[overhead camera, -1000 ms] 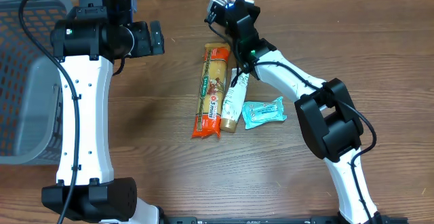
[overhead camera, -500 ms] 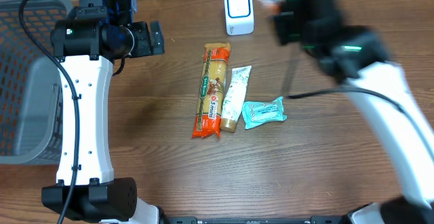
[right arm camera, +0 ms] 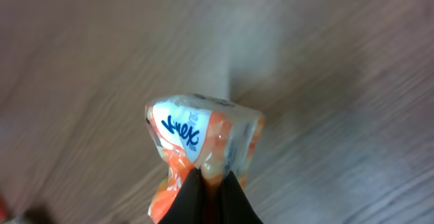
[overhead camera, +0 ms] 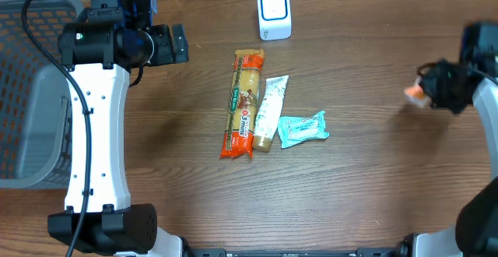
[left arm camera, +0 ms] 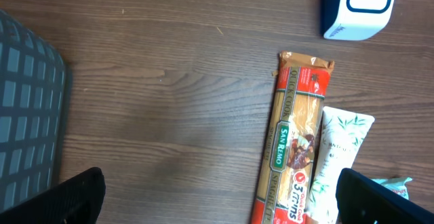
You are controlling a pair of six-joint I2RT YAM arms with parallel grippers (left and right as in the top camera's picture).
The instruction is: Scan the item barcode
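Above counter, far right: tissue pack, likely light, soft, slippery film; best pinched at crimped end. Right gripper jaws clamped on that end. Left gripper jaws wide apart, empty.

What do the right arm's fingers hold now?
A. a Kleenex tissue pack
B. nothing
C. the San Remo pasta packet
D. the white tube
A: in the right wrist view, the right fingers pinch the orange-and-white Kleenex tissue pack.

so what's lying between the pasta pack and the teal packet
A white tube, lying alongside the pasta pack, teal packet on its other side. Seen in the overhead view.
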